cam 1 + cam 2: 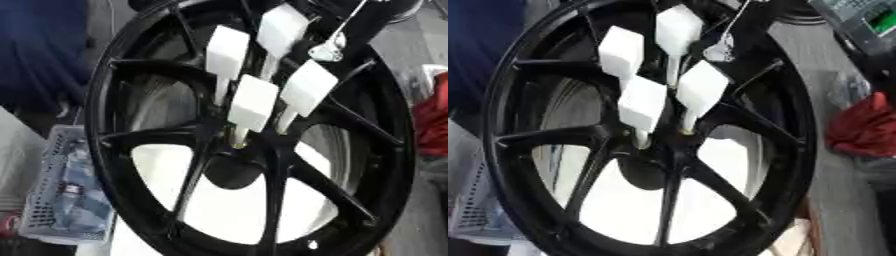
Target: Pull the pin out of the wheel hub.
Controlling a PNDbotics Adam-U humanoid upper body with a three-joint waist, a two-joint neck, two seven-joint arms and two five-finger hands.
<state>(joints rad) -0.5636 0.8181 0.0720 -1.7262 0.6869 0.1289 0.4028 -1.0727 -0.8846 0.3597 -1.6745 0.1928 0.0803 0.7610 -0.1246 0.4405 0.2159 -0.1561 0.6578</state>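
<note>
Left eye: black wheel (262, 150) lies flat and fills the view, four white-headed pins (254, 102) still stuck in its hub (232, 170) — heads outward, likely for easy gripping. Right eye: same wheel and pins; only one hand shows, at the top, so the other's state can't be told.

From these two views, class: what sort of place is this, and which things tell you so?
Probably a workshop or assembly bench. A black spoked wheel fills the view with four white block-headed pins in its hub, a grey mesh basket of parts beside it, and a red cloth.
</note>
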